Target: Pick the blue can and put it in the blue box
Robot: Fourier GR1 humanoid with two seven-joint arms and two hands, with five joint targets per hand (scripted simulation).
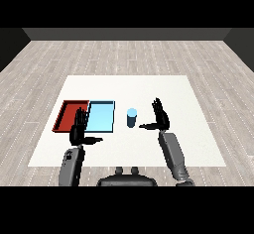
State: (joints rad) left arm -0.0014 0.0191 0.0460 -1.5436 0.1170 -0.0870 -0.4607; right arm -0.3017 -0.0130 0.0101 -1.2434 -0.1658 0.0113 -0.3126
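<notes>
A blue can (pixel 131 117) stands upright on the white table (pixel 173 89), just right of the light blue tray (pixel 101 116). My right hand (pixel 159 116) is open to the can's right, fingers straight up and thumb reaching toward the can without touching it. My left hand (pixel 79 128) is open too, held over the near edges of the red tray (pixel 68 113) and the light blue tray, thumb pointing right. Neither hand holds anything.
The red tray and the light blue tray lie side by side at the table's left. Grey plank floor surrounds the table on all sides.
</notes>
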